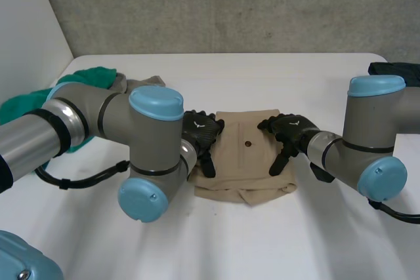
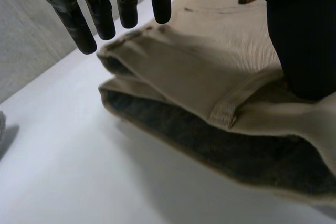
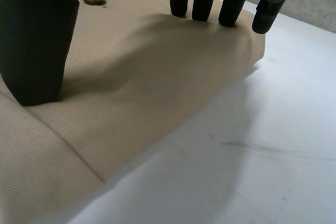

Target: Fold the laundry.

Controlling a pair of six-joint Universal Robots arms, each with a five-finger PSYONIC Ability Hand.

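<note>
Garment [image 1: 239, 168], tan and folded, lay at the middle of the table [image 1: 262, 247], long axis roughly front-to-back, layered open edge toward the robot. At its left edge was the left hand [image 1: 200, 132], at its right edge the right hand [image 1: 289, 132]; both had fingers straight and spread, tips on cloth.

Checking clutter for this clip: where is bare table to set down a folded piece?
Bare: the table strip beyond the beige garment, between green cloth and dark cloth; also the near side. Crowded: the middle, where left hand and right hand rest on the garment.
</note>
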